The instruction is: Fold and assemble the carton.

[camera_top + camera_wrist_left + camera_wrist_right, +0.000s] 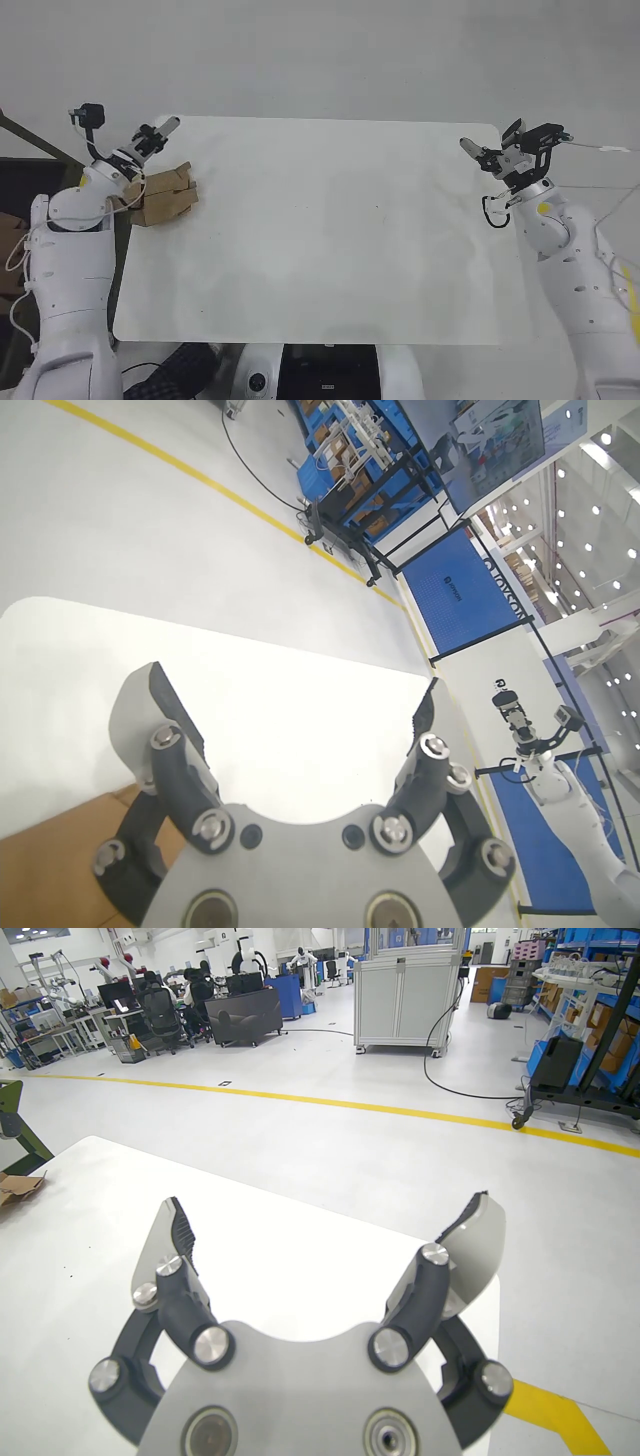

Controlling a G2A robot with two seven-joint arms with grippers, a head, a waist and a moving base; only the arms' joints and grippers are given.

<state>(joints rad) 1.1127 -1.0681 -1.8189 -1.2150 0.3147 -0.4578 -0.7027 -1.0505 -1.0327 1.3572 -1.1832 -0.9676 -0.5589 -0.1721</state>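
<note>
The carton point(165, 195) lies at the left edge of the table point(320, 250), close to the far-left corner, and part of it seems to hang out past that edge. It looks like brown board lying low, not a standing box. I cannot make out how its flaps are creased.

My left hand point(295, 680) is raised just beyond the carton towards the far-left corner, fingers spread wide with nothing between them. The board sits under my wrist, not between the fingers. My right hand point(325, 1200) hangs near the far-right corner, well apart from the carton, and its fingers are also spread and empty.

I judge that no folding has begun, so the step in hand is to get hold of the carton and bring it to where both hands can work on it.

To do that well, I would:

- Draw the left hand back over the board and lower it.
- Close on the overhanging part, where one finger can go under the board and one over it.
- Grip a single firm layer, not a loose flap, so the board does not hinge open as I pull.
- Slide it towards the middle of the table, not lift it high.
- Bring the right hand across to meet it and pin one panel while the left raises the next.

The risk, as I see it, is nudging the carton off the left edge.
</note>
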